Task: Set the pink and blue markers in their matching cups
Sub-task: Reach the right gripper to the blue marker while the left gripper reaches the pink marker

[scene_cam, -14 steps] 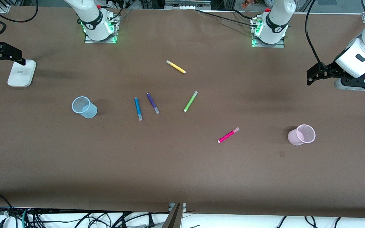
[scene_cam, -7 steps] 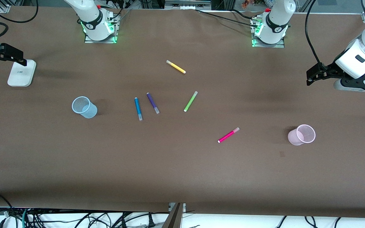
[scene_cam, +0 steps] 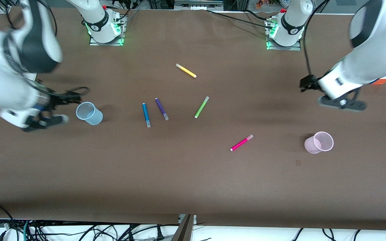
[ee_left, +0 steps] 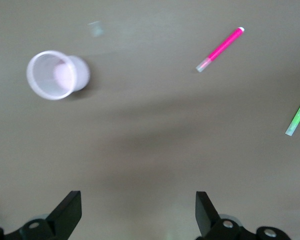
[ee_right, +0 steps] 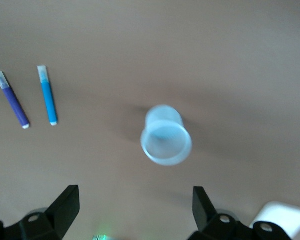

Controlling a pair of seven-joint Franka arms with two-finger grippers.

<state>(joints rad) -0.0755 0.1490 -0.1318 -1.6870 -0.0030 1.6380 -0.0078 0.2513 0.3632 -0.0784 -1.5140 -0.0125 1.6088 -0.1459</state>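
Observation:
The pink marker (scene_cam: 242, 143) lies flat on the brown table, beside the pale pink cup (scene_cam: 319, 142) toward the left arm's end. Both show in the left wrist view, marker (ee_left: 220, 49) and cup (ee_left: 55, 75). The blue marker (scene_cam: 146, 114) lies near the middle, with the pale blue cup (scene_cam: 89, 113) toward the right arm's end. Both show in the right wrist view, marker (ee_right: 48, 96) and cup (ee_right: 165, 136). Both cups stand upright. My right gripper (scene_cam: 74, 96) is open and empty in the air beside the blue cup (ee_right: 135, 207). My left gripper (scene_cam: 306, 83) is open and empty over bare table (ee_left: 138, 210).
A purple marker (scene_cam: 161, 108) lies right beside the blue one. A lime-green marker (scene_cam: 201, 107) and a yellow marker (scene_cam: 186, 70) lie farther from the front camera. A white flat device (ee_right: 280, 217) lies near the right gripper. An orange-and-white box (scene_cam: 380, 80) peeks out under the left arm.
Both arms have swung in from the table's ends. The right gripper now hangs beside the blue cup. The left gripper has moved toward the middle. Markers and cups have not moved.

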